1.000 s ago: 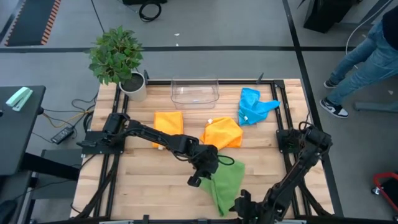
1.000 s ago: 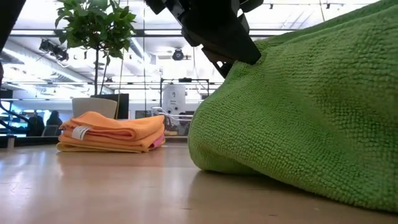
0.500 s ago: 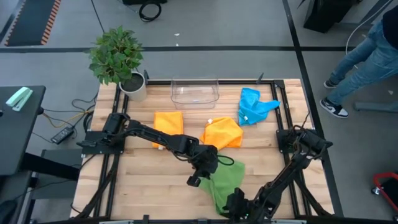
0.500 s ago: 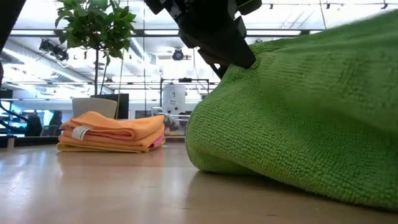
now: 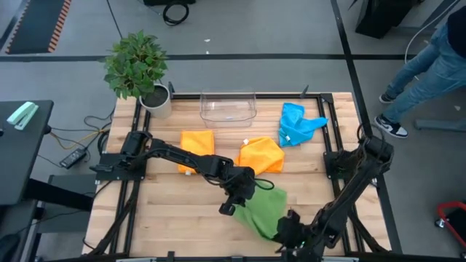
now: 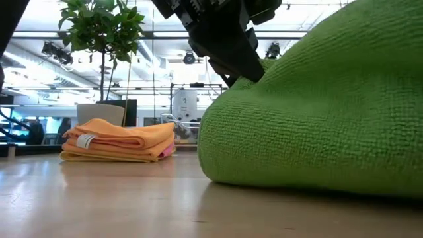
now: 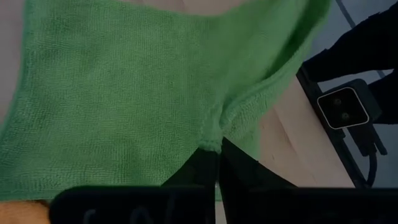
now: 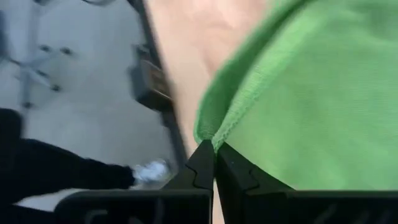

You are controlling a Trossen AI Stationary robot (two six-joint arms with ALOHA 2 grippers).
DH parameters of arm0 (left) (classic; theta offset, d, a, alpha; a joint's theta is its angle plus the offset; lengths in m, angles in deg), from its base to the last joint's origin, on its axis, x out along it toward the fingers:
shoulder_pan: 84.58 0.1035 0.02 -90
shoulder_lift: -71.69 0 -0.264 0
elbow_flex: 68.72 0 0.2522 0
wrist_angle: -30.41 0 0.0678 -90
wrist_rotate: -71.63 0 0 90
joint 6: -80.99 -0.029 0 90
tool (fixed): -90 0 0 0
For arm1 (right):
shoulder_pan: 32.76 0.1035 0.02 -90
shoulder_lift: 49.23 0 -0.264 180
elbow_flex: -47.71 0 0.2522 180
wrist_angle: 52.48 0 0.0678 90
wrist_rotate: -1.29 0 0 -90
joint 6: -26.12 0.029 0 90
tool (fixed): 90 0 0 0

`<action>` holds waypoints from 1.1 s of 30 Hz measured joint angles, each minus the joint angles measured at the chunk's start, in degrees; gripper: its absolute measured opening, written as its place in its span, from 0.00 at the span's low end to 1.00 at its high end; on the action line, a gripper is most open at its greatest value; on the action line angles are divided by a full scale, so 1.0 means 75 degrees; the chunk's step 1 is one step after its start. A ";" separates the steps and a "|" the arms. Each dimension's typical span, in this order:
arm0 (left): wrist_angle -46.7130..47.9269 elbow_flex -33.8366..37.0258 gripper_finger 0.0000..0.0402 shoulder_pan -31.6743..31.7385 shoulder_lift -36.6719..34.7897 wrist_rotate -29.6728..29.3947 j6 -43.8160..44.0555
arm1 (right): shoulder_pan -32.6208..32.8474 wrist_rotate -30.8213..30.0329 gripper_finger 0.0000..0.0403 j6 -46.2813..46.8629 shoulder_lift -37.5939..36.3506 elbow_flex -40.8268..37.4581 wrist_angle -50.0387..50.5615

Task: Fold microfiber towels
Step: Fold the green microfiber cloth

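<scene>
Wooden table (image 5: 175,211), near edge: green towel (image 5: 263,211), bunched. Left gripper (image 5: 240,191) pinches its left edge; right gripper (image 5: 289,227) pinches its near edge, both closed tight. Risk: shallow bites may slip when pulled, skewing the fold.

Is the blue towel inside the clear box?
No, the blue towel lies crumpled on the wooden table, beside the clear box, not in it.

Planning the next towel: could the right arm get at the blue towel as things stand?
Probably not yet: the right gripper is shut on the green towel at the near edge. The path to the blue towel looks free otherwise.
</scene>
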 joint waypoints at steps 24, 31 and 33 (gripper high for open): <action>-0.0020 0.0006 0.03 0.0148 0.0000 -0.0010 0.0142 | 0.0817 -0.0722 0.53 -0.2260 0.2025 0.0453 -0.1799; -0.0017 0.0006 0.04 0.0134 0.0000 -0.0006 0.0145 | 0.0470 -0.1343 0.47 -0.2732 0.2492 0.2040 0.0585; -0.0017 0.0006 0.05 0.0137 0.0000 -0.0006 0.0136 | 0.0383 -0.1502 0.46 -0.2832 0.2450 0.2344 0.1091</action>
